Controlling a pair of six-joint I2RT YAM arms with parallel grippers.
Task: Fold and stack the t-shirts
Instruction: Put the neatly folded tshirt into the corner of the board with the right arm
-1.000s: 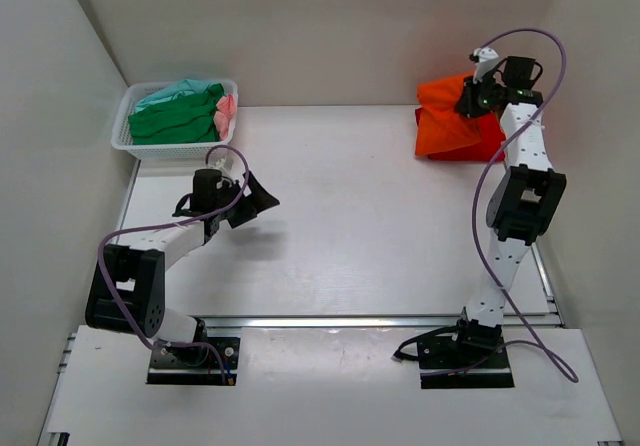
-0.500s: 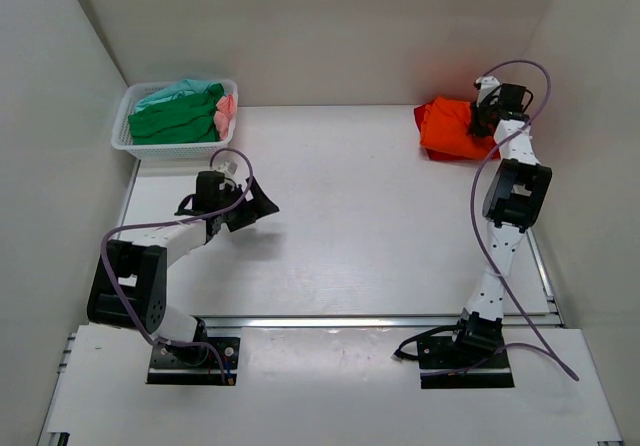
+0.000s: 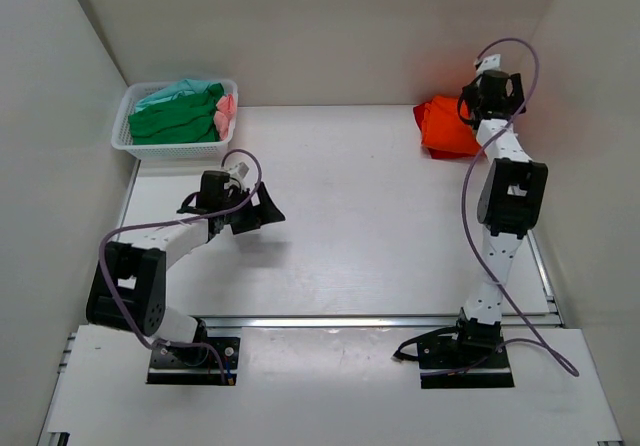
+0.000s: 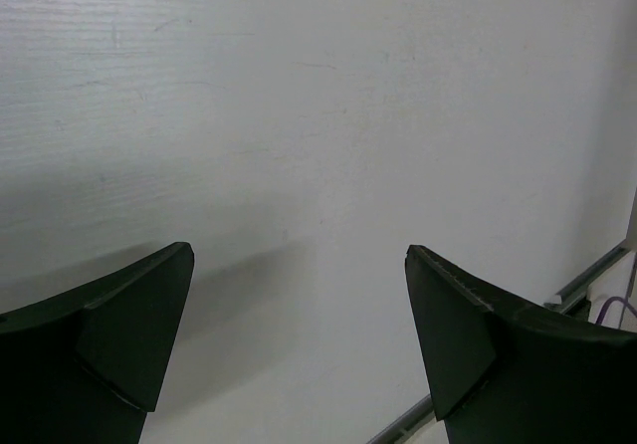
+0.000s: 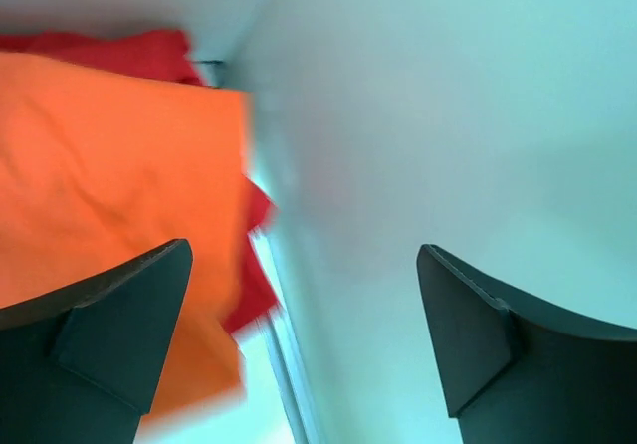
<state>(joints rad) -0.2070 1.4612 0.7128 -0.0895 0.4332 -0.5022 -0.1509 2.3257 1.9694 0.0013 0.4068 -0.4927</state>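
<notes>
A bright orange t-shirt (image 3: 447, 126) lies folded at the back right corner of the table, on top of a red t-shirt whose edges stick out beneath it (image 5: 139, 51). My right gripper (image 3: 490, 91) hangs just right of that pile near the side wall, open and holding nothing (image 5: 304, 250); the orange t-shirt (image 5: 100, 185) fills the left of its wrist view. My left gripper (image 3: 262, 209) stands open over bare table at the left middle, with nothing between its fingers (image 4: 299, 250). Green (image 3: 175, 121), teal (image 3: 175, 91) and pink (image 3: 227, 111) t-shirts lie bunched in the basket.
The white mesh basket (image 3: 125, 138) stands at the back left corner. White walls close in the table at the left, back and right. A metal rail (image 3: 380, 320) runs along the near edge.
My right gripper has opened and let go of the orange t-shirt, which now rests flat on the red one; the gripper has drawn away toward the right wall. The left gripper has shifted slightly toward the near edge.
</notes>
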